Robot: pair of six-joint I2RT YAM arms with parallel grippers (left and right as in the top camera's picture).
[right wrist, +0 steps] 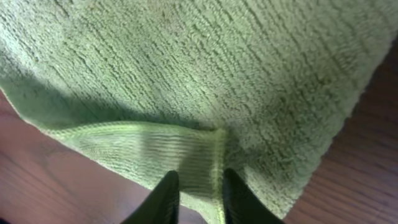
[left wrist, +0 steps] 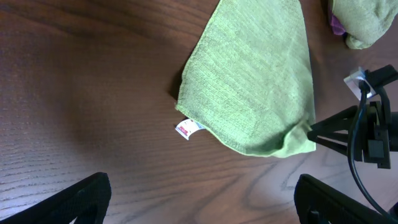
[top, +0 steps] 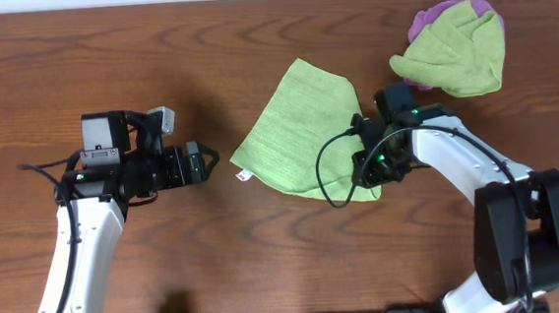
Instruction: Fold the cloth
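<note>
scene: overhead view of a wooden tabletop [top: 105, 60] w/ two arms. One green cloth [top: 302, 125] is spread just right of centre.
cloth: lies flat, roughly a tilted square. A small white tag [left wrist: 188, 129] sits at its lower-left edge. The lower-right corner is doubled over itself.
R arm: right pincer [right wrist: 198, 190] is at that lower-right corner, still closing on the doubled hem. Wrist view shows both fingers close together w/ the fabric edge between them.
L arm: left pincer [top: 197, 163] is released, fingers wide apart, over bare wood left of the cloth. It's near the tag, not touching.
other: a bundle [top: 455, 50] of green and purple fabric lies in the upper right of the frame, apart from the work.
step (judged): straightening the doubled-over corner, then soon letting go.
how: lift only enough to clear the surface and keep the arc low so the rest doesn't drag. Straighten the corner, then let go. The grip looks shallow, so go slow or it may slip.
relation: the cloth spreads up and left of the right pincer; only its corner is between the fingers.
</note>
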